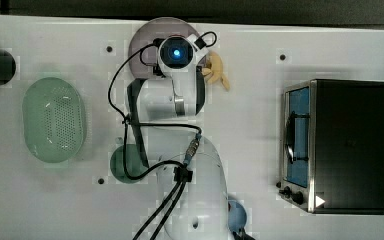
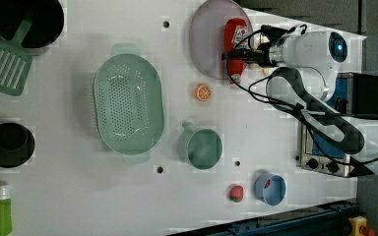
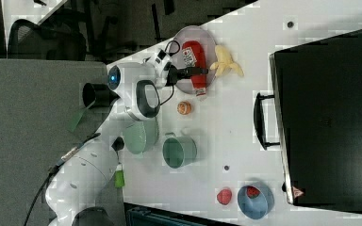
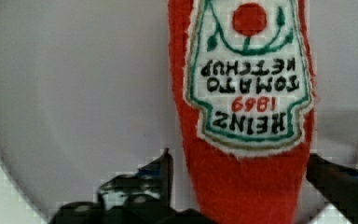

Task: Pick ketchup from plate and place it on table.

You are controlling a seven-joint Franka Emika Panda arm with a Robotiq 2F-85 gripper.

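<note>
1. Wrist view: ketchup (image 4: 242, 116) lies flat on the plate (image 4: 74, 93), label up, with my gripper (image 4: 237, 177) straddling the red body just below the label. One finger tip stands on each side, jaws spread wide, a sliver of plate showing between the near finger and the bottle. No squeeze yet.

2. Left view: the bottle (image 2: 236, 46) lies on the side of the plate (image 2: 206, 44) nearest my arm, its cap end poking past the rim over the table (image 2: 78, 196). The plate sits hard against the table's far edge, partly overhanging it by the look of things. My gripper (image 2: 239, 55) sits across the bottle.

3. Right view: same arrangement; ketchup (image 3: 195, 59) on the plate (image 3: 181, 35), a yellow banana toy (image 3: 226, 66) just beside the rim.

4. Progress, my judgement: approach is finished and the fingers are lined up. Grasp, lift, carry and set-down are all outstanding. The bottle is not yet off the plate.

5. Left to do: close on the body, raise clear of the rim, move to bare table. Open white surface lies between the plate and the orange slice (image 2: 203, 92), and more beyond it.

6. Risk note: the bottle looks soft and plush; the grip may sink in.
</note>
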